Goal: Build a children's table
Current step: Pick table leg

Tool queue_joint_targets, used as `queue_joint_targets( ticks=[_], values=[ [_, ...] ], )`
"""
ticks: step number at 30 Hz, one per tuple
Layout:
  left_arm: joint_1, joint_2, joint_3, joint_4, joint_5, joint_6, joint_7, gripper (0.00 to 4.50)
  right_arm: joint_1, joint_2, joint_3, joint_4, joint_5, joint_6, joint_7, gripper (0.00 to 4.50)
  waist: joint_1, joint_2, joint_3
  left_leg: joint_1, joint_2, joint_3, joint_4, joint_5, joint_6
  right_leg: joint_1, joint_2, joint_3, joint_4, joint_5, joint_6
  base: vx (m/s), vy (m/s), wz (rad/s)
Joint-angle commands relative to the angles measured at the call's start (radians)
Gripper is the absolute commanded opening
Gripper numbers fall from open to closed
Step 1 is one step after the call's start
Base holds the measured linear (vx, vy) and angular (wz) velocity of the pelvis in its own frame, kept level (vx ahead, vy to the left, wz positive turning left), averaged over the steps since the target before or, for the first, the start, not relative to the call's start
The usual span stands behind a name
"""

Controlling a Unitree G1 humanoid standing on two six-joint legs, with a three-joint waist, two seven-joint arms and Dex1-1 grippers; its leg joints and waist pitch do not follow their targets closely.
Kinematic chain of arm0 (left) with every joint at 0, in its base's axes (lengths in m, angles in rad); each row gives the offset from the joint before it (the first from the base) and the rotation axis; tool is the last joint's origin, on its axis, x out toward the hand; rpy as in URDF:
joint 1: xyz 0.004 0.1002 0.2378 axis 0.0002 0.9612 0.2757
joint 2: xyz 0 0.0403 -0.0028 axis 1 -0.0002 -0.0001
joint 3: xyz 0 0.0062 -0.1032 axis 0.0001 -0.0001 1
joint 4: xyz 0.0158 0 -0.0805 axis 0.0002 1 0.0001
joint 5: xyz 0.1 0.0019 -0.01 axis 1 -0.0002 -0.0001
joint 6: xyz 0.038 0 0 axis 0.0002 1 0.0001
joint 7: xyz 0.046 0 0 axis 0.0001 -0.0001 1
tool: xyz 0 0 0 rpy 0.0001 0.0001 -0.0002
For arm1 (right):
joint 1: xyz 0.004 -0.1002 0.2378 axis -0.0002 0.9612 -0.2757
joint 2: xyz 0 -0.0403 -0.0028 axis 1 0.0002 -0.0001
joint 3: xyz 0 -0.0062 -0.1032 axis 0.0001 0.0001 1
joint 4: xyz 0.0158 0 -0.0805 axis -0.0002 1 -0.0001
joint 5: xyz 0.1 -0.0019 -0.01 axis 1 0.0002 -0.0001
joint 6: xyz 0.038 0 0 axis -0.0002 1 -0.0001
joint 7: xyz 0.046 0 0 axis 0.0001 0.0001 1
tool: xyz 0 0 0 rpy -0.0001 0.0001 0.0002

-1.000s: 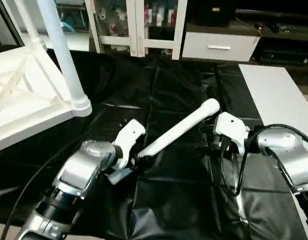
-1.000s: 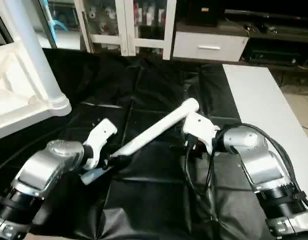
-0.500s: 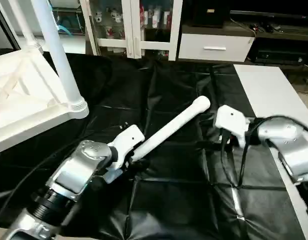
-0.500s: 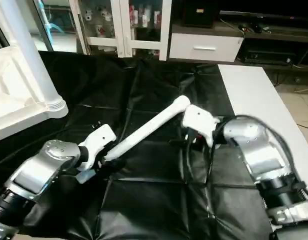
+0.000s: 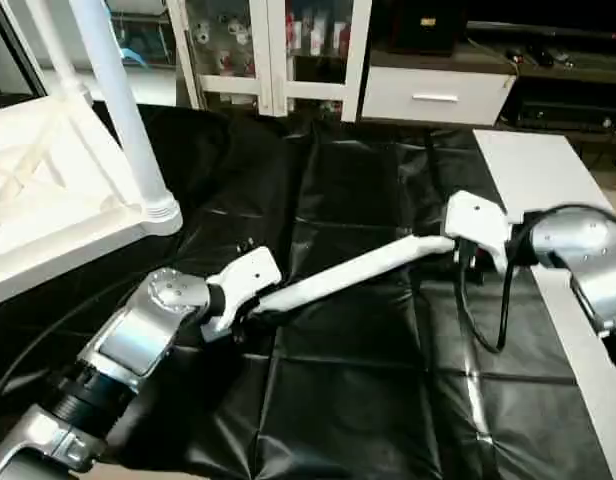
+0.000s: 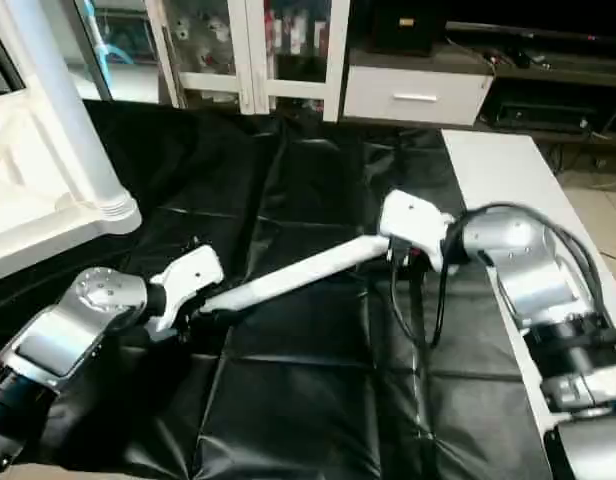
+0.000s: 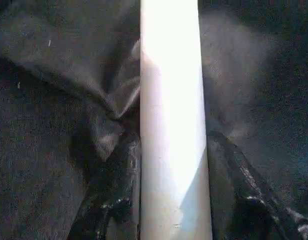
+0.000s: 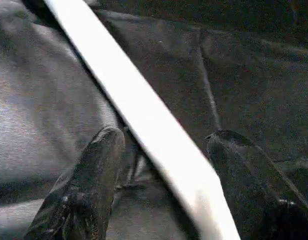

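Black cover: leg (image 5: 338,276) now lower; left claw (image 7: 171,200) clamps it, right claw (image 8: 161,165) apart, now astride.

I note the loose leg (image 5: 338,278) is smooth, matt white plastic. The table cover (image 5: 368,400) is creased black sheeting with a slight sheen. My forearms (image 5: 138,340) are brushed silver metal.

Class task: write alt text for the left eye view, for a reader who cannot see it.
A long white tapered tube leg lies slanted on the black-covered work table, with the robot's left pincer at its near end and the right pincer at its far end. At left stands the upturned white plastic square tabletop, two white legs upright in its corner sockets.
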Motion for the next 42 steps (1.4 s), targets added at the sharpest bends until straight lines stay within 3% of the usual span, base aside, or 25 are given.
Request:
queue_joint_targets(
  ticks=[1, 2, 7, 13, 17, 18, 21, 22, 26, 32, 42],
  values=[
    [-0.017, 0.004, 0.013, 0.003, -0.006, -0.042, -0.014, 1.52, -0.010, -0.002, 0.007, 0.003, -0.007, -0.010, 0.002, 3.00, 0.002, -0.016, -0.075, 0.027, 0.082, -0.036, -0.076, -0.078, 0.089, 0.037, -0.080, 0.043, -0.060, -0.018, -0.278, 0.000, 0.000, 0.00],
    [-0.023, 0.014, 0.006, 0.016, 0.011, -0.102, -0.019, 1.52, -0.006, -0.010, 0.025, 0.005, -0.028, -0.019, 0.009, 3.00, 0.003, -0.018, -0.076, 0.025, 0.082, -0.037, -0.075, -0.075, 0.094, 0.038, -0.080, 0.042, -0.060, -0.016, -0.275, 0.000, 0.000, 0.00],
    [-0.024, 0.037, 0.001, 0.010, 0.024, -0.142, -0.040, 1.52, -0.008, -0.024, 0.076, 0.061, -0.084, -0.078, 0.013, 3.00, 0.001, -0.016, -0.074, 0.028, 0.084, -0.036, -0.076, -0.093, 0.085, 0.035, -0.080, 0.041, -0.061, -0.041, -0.273, 0.000, 0.000, 0.00],
    [-0.027, 0.058, -0.004, 0.006, 0.041, -0.188, -0.063, 1.52, -0.093, 0.040, 0.122, 0.208, -0.193, -0.195, -0.132, 3.00, -0.008, -0.015, -0.075, 0.026, 0.080, -0.034, -0.076, -0.105, 0.060, 0.035, -0.077, 0.041, -0.059, -0.046, -0.281, 0.000, 0.000, 0.00],
    [-0.036, 0.059, -0.001, 0.006, 0.045, -0.205, -0.069, 1.51, -0.140, 0.075, 0.161, 0.291, -0.243, -0.266, -0.190, 3.00, -0.010, -0.017, -0.077, 0.028, 0.079, -0.032, -0.072, -0.089, 0.063, 0.033, -0.076, 0.041, -0.055, -0.016, -0.290, 0.000, 0.000, 0.00],
    [-0.039, 0.057, 0.001, 0.005, 0.045, -0.205, -0.069, 1.51, -0.143, 0.080, 0.172, 0.306, -0.249, -0.281, -0.180, 3.00, -0.007, -0.022, -0.078, 0.026, 0.080, -0.032, -0.071, -0.073, 0.074, 0.037, -0.078, 0.042, -0.051, 0.006, -0.292, 0.000, 0.000, 0.00],
    [-0.048, 0.053, 0.008, 0.008, 0.050, -0.210, -0.065, 1.51, -0.144, 0.079, 0.202, 0.337, -0.271, -0.322, -0.143, 3.00, -0.003, -0.021, -0.079, 0.028, 0.082, -0.030, -0.070, -0.065, 0.083, 0.035, -0.078, 0.042, -0.051, 0.019, -0.295, 0.000, 0.000, 0.00],
    [-0.050, 0.052, 0.010, 0.010, 0.052, -0.212, -0.064, 1.51, -0.145, 0.078, 0.209, 0.345, -0.279, -0.332, -0.136, 2.70, 0.000, -0.021, -0.079, 0.028, 0.083, -0.030, -0.069, -0.061, 0.085, 0.035, -0.077, 0.042, -0.049, 0.025, -0.295, 0.000, 0.000, 0.00],
    [-0.064, 0.053, 0.023, 0.015, 0.061, -0.224, -0.055, 1.51, -0.167, 0.067, 0.249, 0.412, -0.334, -0.395, -0.139, 2.43, -0.001, -0.026, -0.077, 0.026, 0.083, -0.031, -0.070, -0.086, 0.077, 0.036, -0.080, 0.042, -0.052, -0.017, -0.291, 0.000, 0.000, 0.00],
    [-0.076, 0.060, 0.032, 0.022, 0.071, -0.235, -0.059, 1.50, -0.195, 0.068, 0.250, 0.452, -0.347, -0.419, -0.156, 1.95, -0.004, -0.026, -0.076, 0.026, 0.083, -0.031, -0.071, -0.096, 0.068, 0.035, -0.078, 0.043, -0.052, -0.024, -0.286, 0.000, 0.000, 0.00],
    [-0.100, 0.051, 0.059, 0.032, 0.086, -0.214, -0.029, 1.50, -0.209, 0.077, 0.239, 0.503, -0.340, -0.455, -0.155, 1.85, -0.002, -0.027, -0.077, 0.025, 0.083, -0.030, -0.069, -0.086, 0.078, 0.036, -0.077, 0.043, -0.049, 0.000, -0.295, 0.000, 0.000, 0.00]
  ],
)
